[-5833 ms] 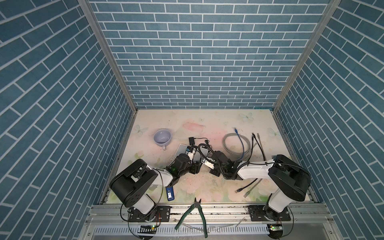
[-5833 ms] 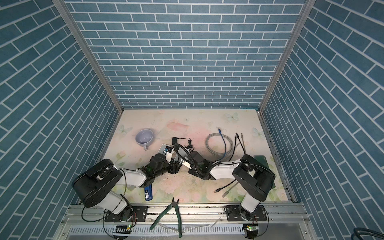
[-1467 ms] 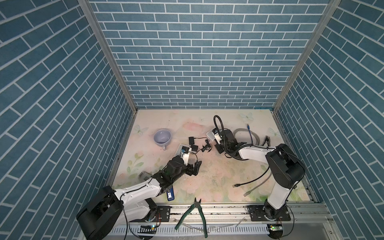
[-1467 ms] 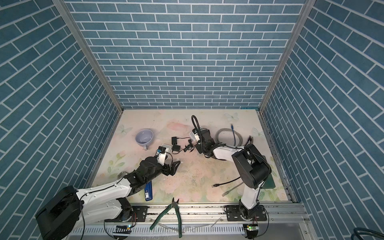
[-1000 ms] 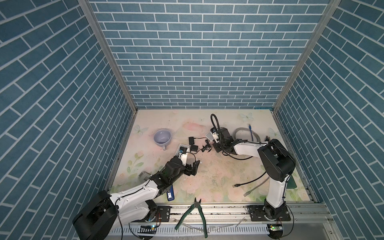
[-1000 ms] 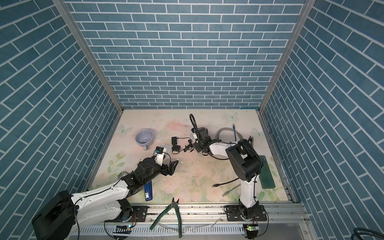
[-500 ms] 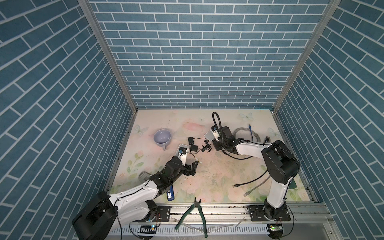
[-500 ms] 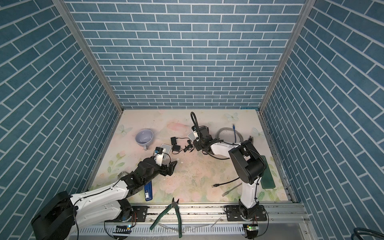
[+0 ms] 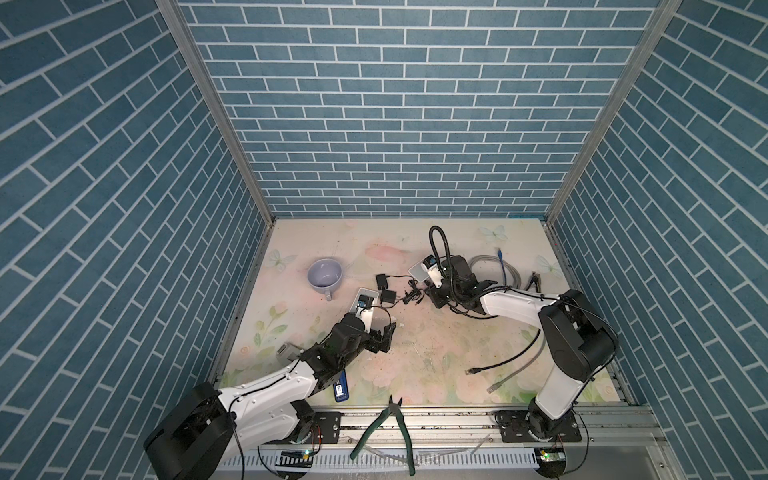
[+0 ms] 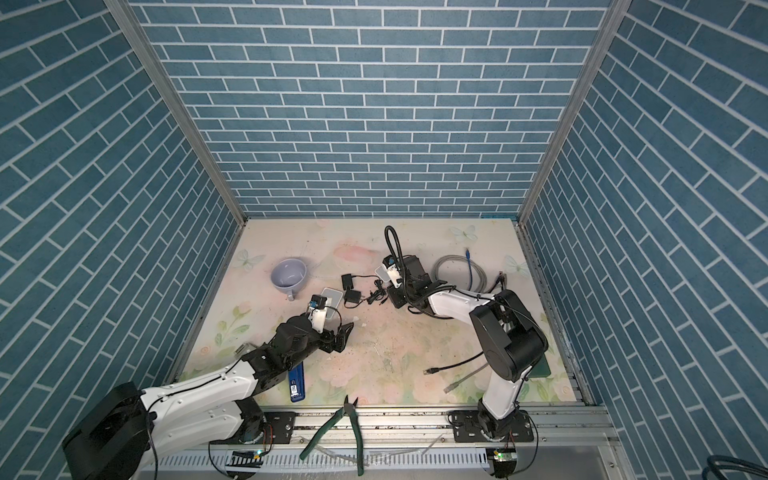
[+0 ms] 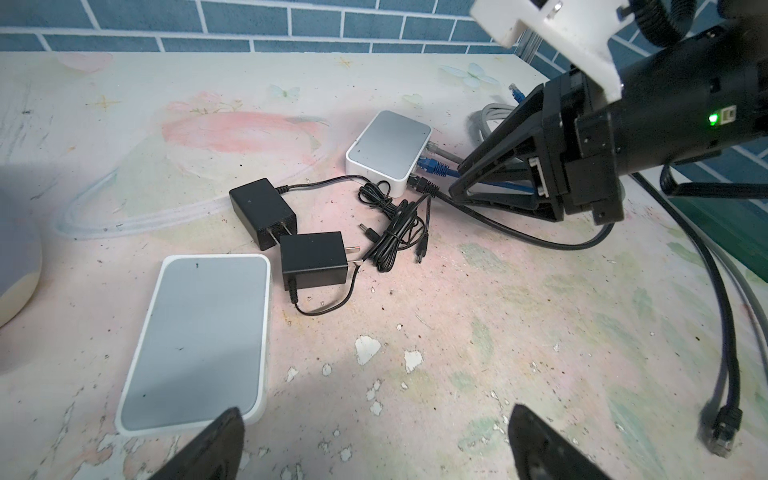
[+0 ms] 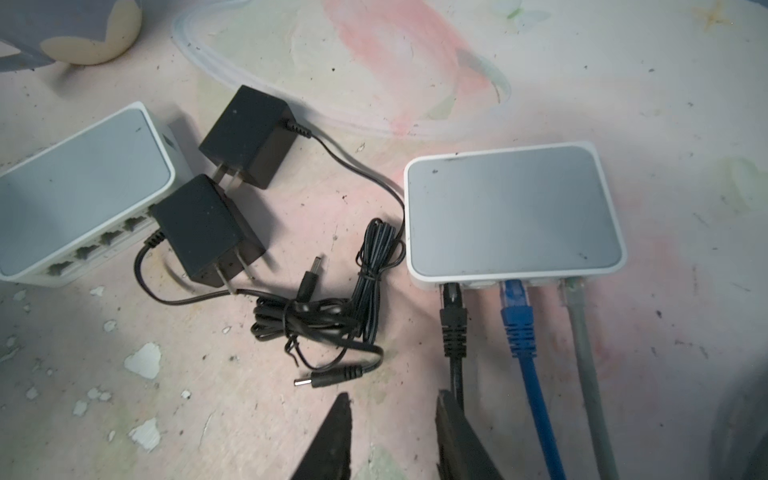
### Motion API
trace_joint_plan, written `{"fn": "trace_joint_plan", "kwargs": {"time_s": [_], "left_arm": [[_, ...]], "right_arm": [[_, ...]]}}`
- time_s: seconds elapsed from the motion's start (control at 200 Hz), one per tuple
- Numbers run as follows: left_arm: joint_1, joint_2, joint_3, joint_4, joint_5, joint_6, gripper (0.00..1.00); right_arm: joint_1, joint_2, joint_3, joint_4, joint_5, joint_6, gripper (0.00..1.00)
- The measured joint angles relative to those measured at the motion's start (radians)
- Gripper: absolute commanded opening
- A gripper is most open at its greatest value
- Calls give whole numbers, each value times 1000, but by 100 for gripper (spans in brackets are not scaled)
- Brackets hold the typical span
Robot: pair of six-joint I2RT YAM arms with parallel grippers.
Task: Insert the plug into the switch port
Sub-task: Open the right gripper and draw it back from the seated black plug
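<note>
The white switch (image 12: 515, 216) with a grey top lies flat on the table; it also shows in both top views (image 9: 417, 272) (image 10: 380, 271). Three plugs sit in its ports: black plug (image 12: 453, 299), blue plug (image 12: 515, 303) and grey plug (image 12: 573, 291). My right gripper (image 12: 394, 399) (image 9: 432, 293) is open just short of the black plug, with nothing between its fingers; the black cable runs past the outside of one finger. My left gripper (image 11: 376, 415) (image 9: 388, 332) hangs wide open over bare table.
A second white switch (image 11: 199, 340) lies beside the left gripper. Two black power adapters (image 12: 245, 133) (image 12: 203, 228) with tangled leads lie between the switches. A mug (image 9: 325, 274) stands at the back left. Loose cable ends (image 9: 471, 371), pliers (image 9: 390, 432) and a blue device (image 9: 340, 384) are at the front.
The right arm's elbow has swung to the right while its gripper stays at the switch, now with jaws parted. The left arm has hardly moved.
</note>
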Motion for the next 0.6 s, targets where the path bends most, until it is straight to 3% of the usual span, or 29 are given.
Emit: {"fn": "trace_joint_plan", "kwargs": {"time_s": [0.6], "left_arm": [[0, 2, 0, -3, 1, 12, 99]], "right_arm": [[0, 116, -5, 118, -31, 2, 29]]}}
